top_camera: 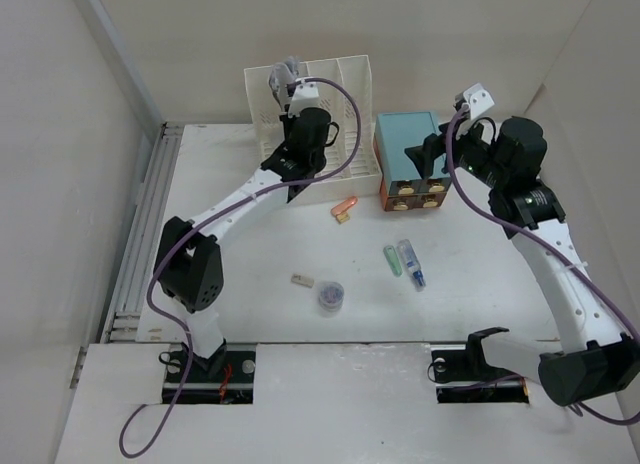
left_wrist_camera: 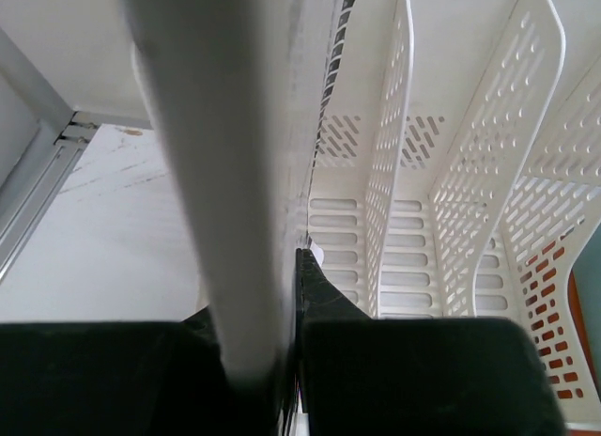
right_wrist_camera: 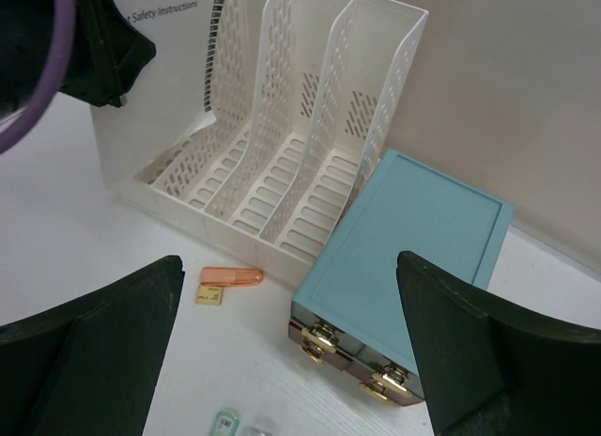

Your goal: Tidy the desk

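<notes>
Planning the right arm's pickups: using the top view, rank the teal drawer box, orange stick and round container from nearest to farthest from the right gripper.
1. Teal drawer box, back right; the right gripper overlaps it in this view.
2. Orange stick, just left of the box's near corner.
3. Round container, centre, toward the arm bases.

White matte desk [top_camera: 270, 244], grey rails [top_camera: 140, 234] along left edge. At far side stood slotted white file rack [top_camera: 358, 104]; teal-topped drawer box [top_camera: 408, 144] just beside it on right. Before rack lay orange stick [top_camera: 345, 205] and yellow chip [top_camera: 342, 217], close together. Mid-right: green tube [top_camera: 392, 259] beside clear tube [top_camera: 411, 262], blue-tipped. Nearer front: beige block [top_camera: 302, 280] near round container [top_camera: 331, 297], possibly tape roll
</notes>
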Robot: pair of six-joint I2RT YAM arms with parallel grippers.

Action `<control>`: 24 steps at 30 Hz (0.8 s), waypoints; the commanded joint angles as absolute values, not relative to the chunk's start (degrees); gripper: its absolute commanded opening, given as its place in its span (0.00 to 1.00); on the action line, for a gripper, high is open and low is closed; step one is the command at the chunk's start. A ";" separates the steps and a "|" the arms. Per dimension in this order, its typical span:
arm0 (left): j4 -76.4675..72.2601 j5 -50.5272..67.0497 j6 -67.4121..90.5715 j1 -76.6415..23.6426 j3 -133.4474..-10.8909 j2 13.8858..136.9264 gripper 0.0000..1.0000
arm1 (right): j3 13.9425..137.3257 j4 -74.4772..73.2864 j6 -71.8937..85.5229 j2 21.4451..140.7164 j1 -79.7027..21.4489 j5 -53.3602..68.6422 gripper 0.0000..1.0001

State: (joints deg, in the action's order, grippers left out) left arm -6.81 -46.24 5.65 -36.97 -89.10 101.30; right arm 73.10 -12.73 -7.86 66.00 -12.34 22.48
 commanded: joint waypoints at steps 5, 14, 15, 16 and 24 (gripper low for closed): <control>-15.03 -39.12 3.78 -34.45 -94.12 105.02 0.00 | 72.69 -9.23 -7.03 66.71 -11.51 24.08 1.00; -21.17 -41.04 2.03 -34.45 -95.80 108.28 0.00 | 72.16 -9.23 -7.03 67.76 -11.51 25.83 1.00; -22.23 -42.09 1.06 -34.45 -95.28 108.89 0.00 | 72.16 -9.23 -7.03 67.76 -11.51 25.84 1.00; -25.02 -42.62 0.45 -34.45 -94.06 108.90 0.00 | 72.16 -9.23 -7.03 68.29 -11.51 25.84 1.00; -35.32 -44.65 -1.05 -34.45 -87.64 111.27 0.00 | 71.63 -9.23 -8.17 68.82 -11.51 28.29 1.00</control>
State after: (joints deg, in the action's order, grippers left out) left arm -25.23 -42.44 0.27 -34.76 -89.69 111.94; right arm 72.12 -12.29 -7.90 68.73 -11.97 26.17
